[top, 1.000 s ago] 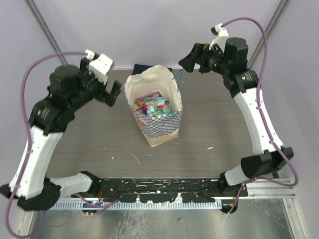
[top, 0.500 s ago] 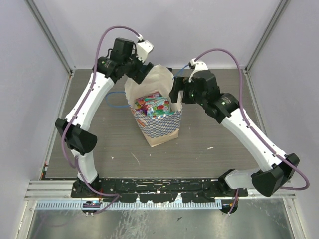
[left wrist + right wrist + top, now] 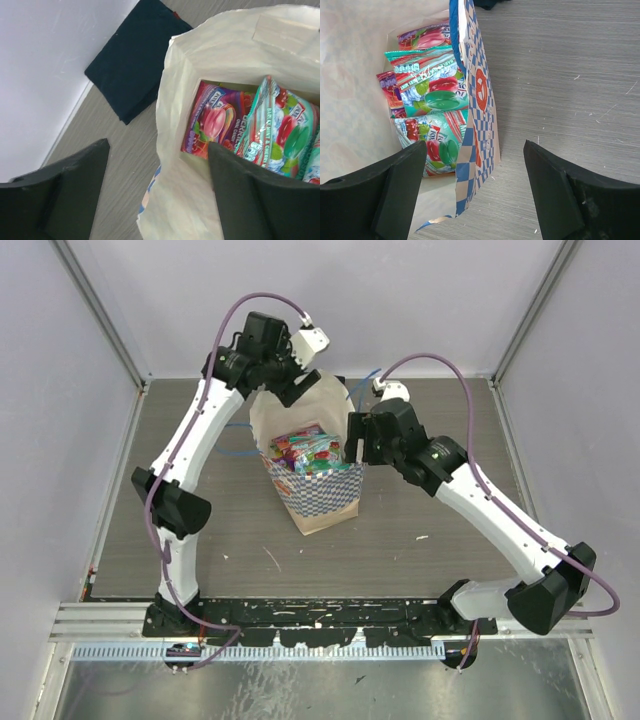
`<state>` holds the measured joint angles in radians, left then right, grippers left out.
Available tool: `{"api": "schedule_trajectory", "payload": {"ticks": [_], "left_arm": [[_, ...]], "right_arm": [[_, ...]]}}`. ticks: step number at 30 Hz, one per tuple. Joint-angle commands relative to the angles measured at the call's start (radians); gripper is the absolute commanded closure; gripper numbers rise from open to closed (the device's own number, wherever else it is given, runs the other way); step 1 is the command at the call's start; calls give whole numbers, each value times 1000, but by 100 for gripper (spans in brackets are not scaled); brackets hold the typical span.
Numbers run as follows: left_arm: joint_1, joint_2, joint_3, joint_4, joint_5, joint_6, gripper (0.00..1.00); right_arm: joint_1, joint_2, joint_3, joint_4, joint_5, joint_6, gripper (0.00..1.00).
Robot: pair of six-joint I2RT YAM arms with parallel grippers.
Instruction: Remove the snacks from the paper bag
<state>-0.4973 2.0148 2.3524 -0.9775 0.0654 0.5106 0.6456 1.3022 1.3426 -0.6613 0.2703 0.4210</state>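
grey table (image 3: pixel 240 540) is taken up mid-way by bag (image 3: pixel 325 502), stood upright. left gripper (image 3: pixel 157 150) and right gripper (image 3: pixel 474 147) are each held wide astride a bag wall, nothing gripped yet, likely to steady it. snacks (image 3: pixel 308 452) are packed inside.

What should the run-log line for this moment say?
left jaws: open, astride paper bag far rim | right jaws: open, astride its right rim | candy pouches: in bag, none gripped | navy cloth: beside bag
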Motion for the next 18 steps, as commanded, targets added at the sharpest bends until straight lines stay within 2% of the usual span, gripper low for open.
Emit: {"api": "schedule_trajectory", "payload": {"ticks": [1, 4, 6, 8, 11, 12, 13, 14, 18], "left_arm": [[0, 76, 133, -110, 70, 56, 30], [0, 110, 165, -132, 79, 56, 51], [0, 114, 155, -124, 70, 50, 57], [0, 112, 132, -99, 50, 36, 73], [-1, 116, 119, -92, 25, 32, 79], [0, 120, 121, -94, 19, 31, 84], [-1, 121, 125, -97, 15, 29, 91], [0, 119, 129, -97, 10, 21, 100], [-2, 94, 134, -74, 18, -39, 100]], "right_arm": [[12, -5, 39, -1, 60, 15, 18], [11, 22, 44, -9, 89, 4, 24], [12, 34, 43, -5, 99, -6, 28], [11, 42, 43, 16, 93, -24, 35], [12, 45, 55, 36, 81, -50, 45], [10, 44, 60, 42, 79, -60, 50], [10, 42, 66, 47, 77, -75, 56], [9, 41, 73, 48, 77, -86, 67], [-27, 23, 82, 45, 58, -133, 96]]}}
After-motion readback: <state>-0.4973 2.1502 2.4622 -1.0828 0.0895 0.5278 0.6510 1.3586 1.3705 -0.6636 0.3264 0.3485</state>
